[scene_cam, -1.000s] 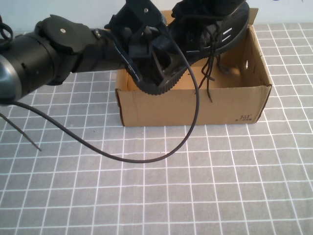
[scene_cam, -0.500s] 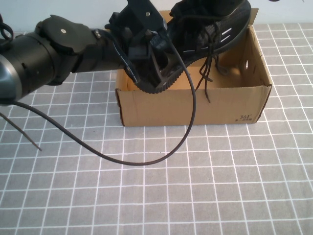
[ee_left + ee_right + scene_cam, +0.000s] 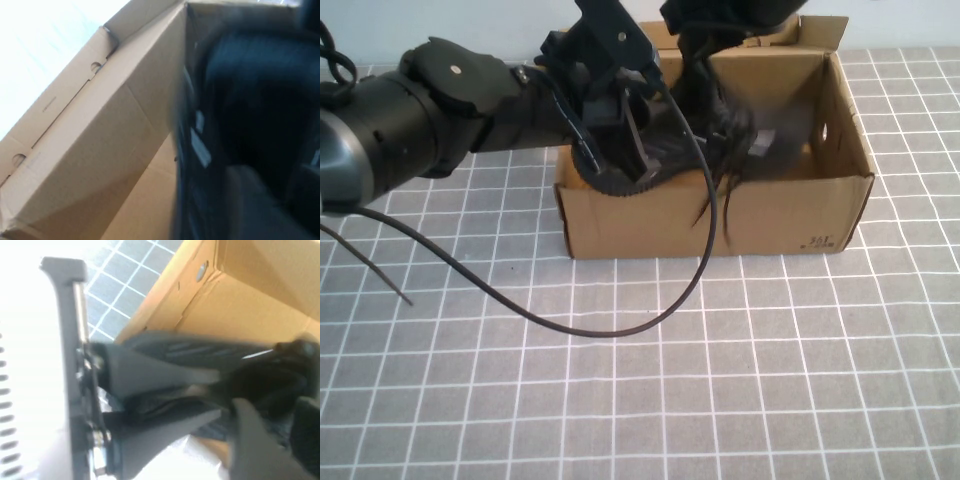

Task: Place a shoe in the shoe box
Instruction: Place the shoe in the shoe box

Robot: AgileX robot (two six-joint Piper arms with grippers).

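the black sneaker (image 3: 720,135) is being seen blurred inside the shoe box (image 3: 790,215). the left gripper (image 3: 620,130) is being positioned over the box's left end, the right gripper (image 3: 720,20) above its back wall; the left jaws are closing, the right jaws opening.

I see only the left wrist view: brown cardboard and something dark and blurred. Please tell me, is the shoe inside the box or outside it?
Observer: In the high view the shoe is a dark blur within the open top of the shoe box. Its treaded sole shows at the front left rim.
Operator: Where is the left hand?
Observer: The left hand is over the left end of the box, right at that sole.
Operator: And the right hand?
Observer: The right hand is above the far side of the box, over the shoe. The right wrist view shows the dark shoe just past it.
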